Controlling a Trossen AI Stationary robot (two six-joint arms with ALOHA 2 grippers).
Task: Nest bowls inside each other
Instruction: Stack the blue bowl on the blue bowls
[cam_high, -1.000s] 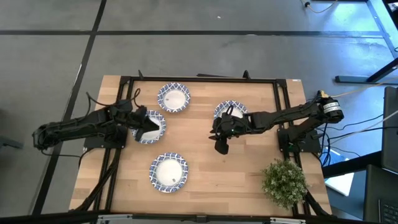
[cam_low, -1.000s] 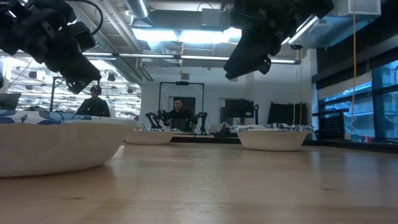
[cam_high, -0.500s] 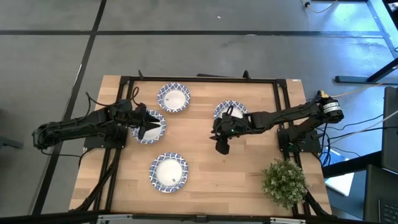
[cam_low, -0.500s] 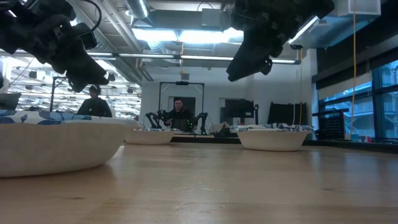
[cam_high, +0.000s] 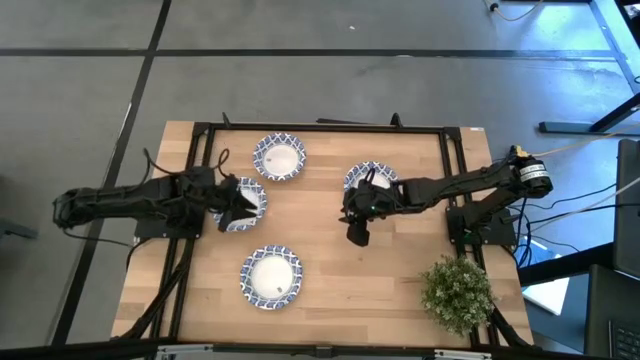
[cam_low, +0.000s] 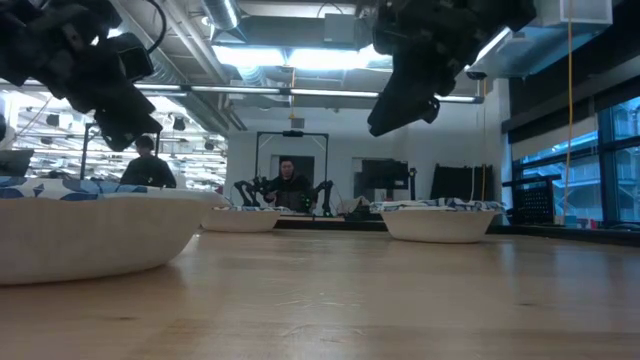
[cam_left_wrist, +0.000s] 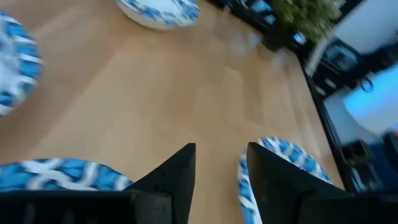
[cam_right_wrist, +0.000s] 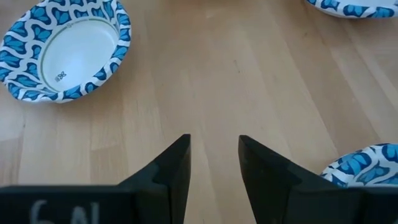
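Observation:
Several small white bowls with blue patterned rims sit on the wooden table: a far bowl (cam_high: 279, 157), a left bowl (cam_high: 250, 203), a near bowl (cam_high: 270, 276) and a right bowl (cam_high: 372, 176). My left gripper (cam_high: 240, 205) (cam_left_wrist: 217, 152) hovers open over the left bowl (cam_left_wrist: 56, 174), well above its rim in the low view (cam_low: 120, 105). My right gripper (cam_high: 357, 232) (cam_right_wrist: 213, 140) hangs open over bare wood just near of the right bowl, high in the low view (cam_low: 405, 95). The arms hide part of the left and right bowls.
A green potted plant (cam_high: 458, 290) stands at the table's near right corner. Bare wood lies between the bowls in the table's middle (cam_high: 320, 240). A black frame rail (cam_high: 320, 126) runs along the far edge. People stand in the room beyond the table (cam_low: 288, 180).
My left gripper has swayed a little over the left bowl, toward the right and back toward the table's left. My right gripper has stayed almost where it was. The bowls have not moved.

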